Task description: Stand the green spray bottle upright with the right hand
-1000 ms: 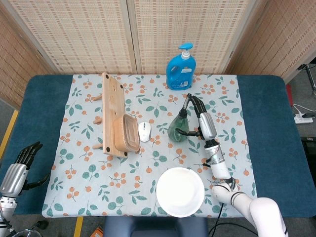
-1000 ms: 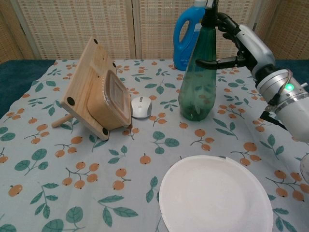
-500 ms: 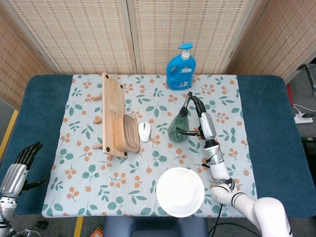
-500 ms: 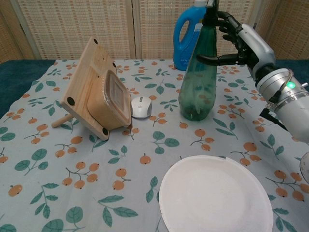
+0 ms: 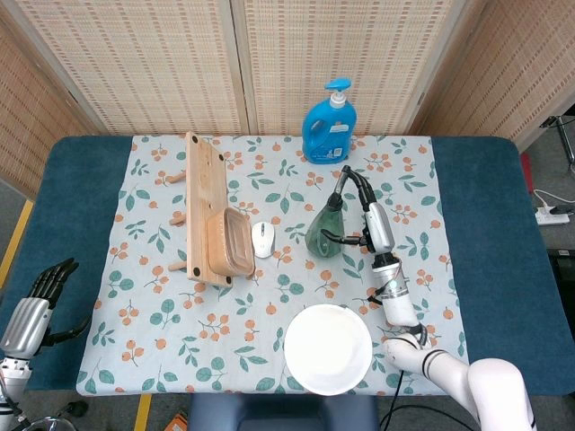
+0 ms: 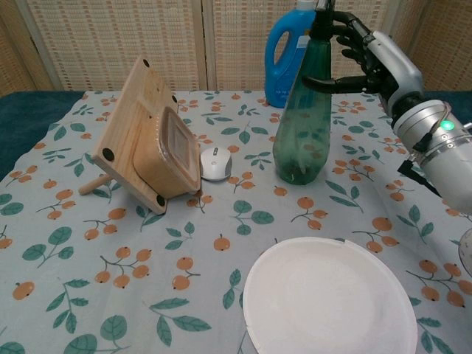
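The green spray bottle (image 6: 302, 125) stands on its base on the leaf-and-orange patterned cloth of the tabletop (image 6: 88, 251), near the middle right, just in front of the blue detergent bottle (image 6: 284, 55) and to the right of the white computer mouse (image 6: 214, 162). It looks upright or very close to it in the chest view. The right hand (image 6: 365, 59) is beside the bottle's neck, thumb reaching across toward the neck and fingers curled by the nozzle; whether it grips the neck or has only light contact I cannot tell. By my reading the righting itself is done and the step in hand is the release. The next move calls for spreading the fingers cleanly and drawing the hand away sideways without nudging the tall, narrow-topped bottle. The left hand (image 5: 36, 305) hangs off the tabletop's near left corner, fingers apart and holding nothing.
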`<action>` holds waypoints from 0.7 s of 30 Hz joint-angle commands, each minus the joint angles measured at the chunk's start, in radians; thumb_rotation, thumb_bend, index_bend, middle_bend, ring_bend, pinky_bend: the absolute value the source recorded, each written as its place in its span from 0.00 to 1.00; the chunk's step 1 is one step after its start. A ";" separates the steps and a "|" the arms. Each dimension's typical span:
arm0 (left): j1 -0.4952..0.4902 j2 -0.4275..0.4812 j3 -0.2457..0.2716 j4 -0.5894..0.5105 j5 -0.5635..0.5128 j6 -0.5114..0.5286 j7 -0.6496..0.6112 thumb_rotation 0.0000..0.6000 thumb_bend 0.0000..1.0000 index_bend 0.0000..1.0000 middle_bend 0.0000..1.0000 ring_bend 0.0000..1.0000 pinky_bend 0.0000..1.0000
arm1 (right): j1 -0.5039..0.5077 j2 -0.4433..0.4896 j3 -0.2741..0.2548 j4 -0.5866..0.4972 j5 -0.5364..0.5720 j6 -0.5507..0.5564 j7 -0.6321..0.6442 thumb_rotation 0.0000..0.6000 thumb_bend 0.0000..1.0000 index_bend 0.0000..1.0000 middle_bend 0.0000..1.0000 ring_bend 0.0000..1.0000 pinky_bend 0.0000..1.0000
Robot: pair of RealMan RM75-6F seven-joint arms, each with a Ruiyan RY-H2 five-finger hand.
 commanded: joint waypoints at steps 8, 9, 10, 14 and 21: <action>0.000 0.000 -0.002 0.001 -0.002 0.001 -0.001 1.00 0.26 0.01 0.00 0.00 0.00 | -0.026 0.019 0.002 -0.019 0.018 -0.017 -0.006 1.00 0.00 0.00 0.06 0.00 0.00; 0.000 0.000 -0.002 0.001 -0.002 0.001 -0.001 1.00 0.26 0.01 0.00 0.00 0.00 | -0.032 0.023 -0.005 -0.020 0.016 -0.023 -0.012 1.00 0.00 0.00 0.06 0.00 0.00; 0.000 0.000 -0.002 0.001 -0.002 0.001 -0.001 1.00 0.26 0.01 0.00 0.00 0.00 | -0.041 0.032 -0.018 -0.024 0.013 -0.032 -0.024 1.00 0.00 0.00 0.06 0.00 0.00; 0.000 0.000 0.000 -0.001 0.002 0.004 0.002 1.00 0.26 0.02 0.00 0.00 0.00 | -0.078 0.097 -0.065 -0.076 0.002 -0.077 -0.071 1.00 0.00 0.00 0.06 0.00 0.00; 0.003 0.001 0.002 -0.008 0.010 0.017 0.015 1.00 0.26 0.02 0.00 0.00 0.00 | -0.160 0.352 -0.173 -0.347 -0.010 -0.182 -0.267 1.00 0.00 0.00 0.06 0.00 0.00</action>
